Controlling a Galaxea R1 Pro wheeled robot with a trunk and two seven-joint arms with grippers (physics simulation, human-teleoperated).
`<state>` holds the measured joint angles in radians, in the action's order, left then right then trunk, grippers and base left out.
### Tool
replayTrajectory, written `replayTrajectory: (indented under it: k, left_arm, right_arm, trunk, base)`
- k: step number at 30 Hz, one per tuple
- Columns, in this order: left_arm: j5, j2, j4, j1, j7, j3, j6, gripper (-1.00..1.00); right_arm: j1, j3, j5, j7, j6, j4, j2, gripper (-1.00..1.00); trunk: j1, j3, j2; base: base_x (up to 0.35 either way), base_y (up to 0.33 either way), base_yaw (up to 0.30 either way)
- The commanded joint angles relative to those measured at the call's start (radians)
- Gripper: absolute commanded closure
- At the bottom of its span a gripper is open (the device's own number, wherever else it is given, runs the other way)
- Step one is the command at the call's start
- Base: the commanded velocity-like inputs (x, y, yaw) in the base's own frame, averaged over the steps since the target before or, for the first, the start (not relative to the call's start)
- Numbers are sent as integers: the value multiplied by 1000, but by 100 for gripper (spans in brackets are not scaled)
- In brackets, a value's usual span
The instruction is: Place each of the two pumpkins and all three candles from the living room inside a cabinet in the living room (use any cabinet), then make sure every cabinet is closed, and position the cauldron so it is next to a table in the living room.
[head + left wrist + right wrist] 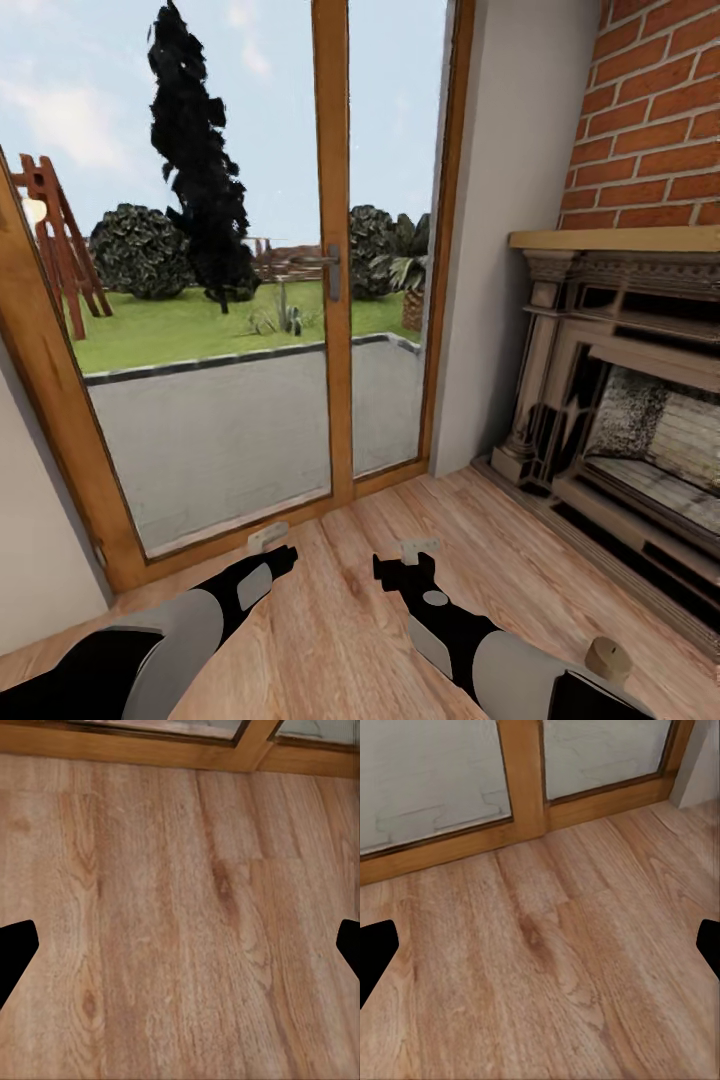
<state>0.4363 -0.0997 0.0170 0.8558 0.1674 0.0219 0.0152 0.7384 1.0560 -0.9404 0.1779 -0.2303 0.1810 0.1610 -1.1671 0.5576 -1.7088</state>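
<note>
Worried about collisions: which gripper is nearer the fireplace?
The right gripper; the fireplace stands on its side, while the left gripper sits further off, toward the glass door.

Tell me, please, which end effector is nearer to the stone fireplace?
Right. The right end effector is nearer the fireplace, which stands on its side; the left end effector sits farther off, toward the glass door.

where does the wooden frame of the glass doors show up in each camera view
Head view: door frame rises through the middle, bottom rail meeting the plank floor.
Left wrist view: rail strip beyond the planks.
Right wrist view: rail and post beyond the planks.
Shared landmark: the plank floor.
</note>
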Motion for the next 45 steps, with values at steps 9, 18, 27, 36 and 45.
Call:
replayTrajectory:
  k: [9, 18, 27, 36, 45]
  left_arm:
    - [5, 0, 1, 0, 4, 3, 2, -100]
    - [5, 0, 1, 0, 4, 3, 2, -100]
    - [5, 0, 1, 0, 4, 3, 2, -100]
    - [5, 0, 1, 0, 4, 3, 2, -100]
    - [5, 0, 1, 0, 4, 3, 2, -100]
  right_arm:
    - [1, 9, -8, 5, -3, 0, 1, -100]
    - [1, 9, -8, 5, -3, 0, 1, -100]
    - [1, 9, -8, 5, -3, 0, 1, -100]
    - [1, 9, -8, 5, -3, 0, 1, -100]
    - [1, 9, -9, 5, -3, 0, 1, -100]
  trunk:
    - [0, -3, -1]
    - [0, 3, -1]
    - [0, 14, -1]
    - [0, 27, -1]
    - [0, 39, -1]
  base:
    - [0, 103, -250]
    - [0, 12, -239]
    - [0, 1, -179]
    - [0, 0, -169]
    - [0, 0, -168]
